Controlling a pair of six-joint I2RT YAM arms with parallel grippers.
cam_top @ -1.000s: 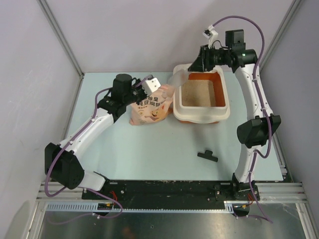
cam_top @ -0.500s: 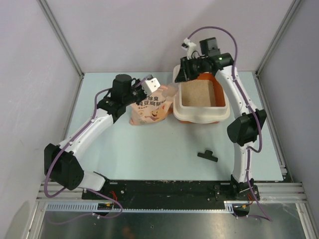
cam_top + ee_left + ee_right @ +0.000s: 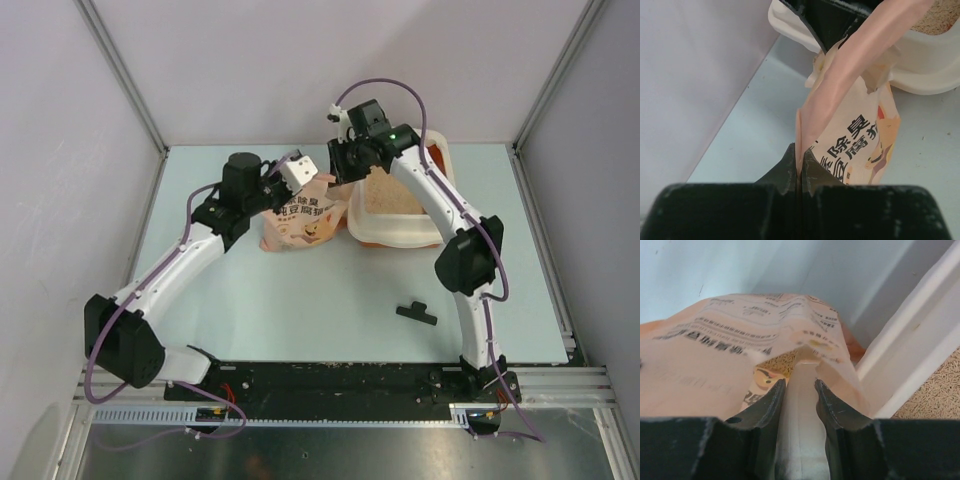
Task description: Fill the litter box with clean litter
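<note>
The litter box [image 3: 440, 232] stands at the back right with tan litter [image 3: 392, 197] inside. The pink-peach litter bag [image 3: 300, 222] stands just left of it. My left gripper [image 3: 301, 172] is shut on the bag's top edge [image 3: 805, 120] and holds it up. My right gripper [image 3: 342, 160] is over the bag's open mouth, shut on a white plastic scoop handle [image 3: 799, 410] that points into the bag [image 3: 715, 340]. Tan litter [image 3: 780, 363] shows inside the bag. The box's cream rim [image 3: 920, 352] lies right beside the right gripper [image 3: 796, 385].
A small black clip [image 3: 416, 313] lies on the table in front of the litter box. Grey walls and frame posts close the back and sides. The box rim [image 3: 925, 70] sits close against the bag in the left wrist view.
My right arm has swung left from the far corner of the litter box to the bag's mouth, carrying the white scoop. My left gripper keeps hold of the bag.
</note>
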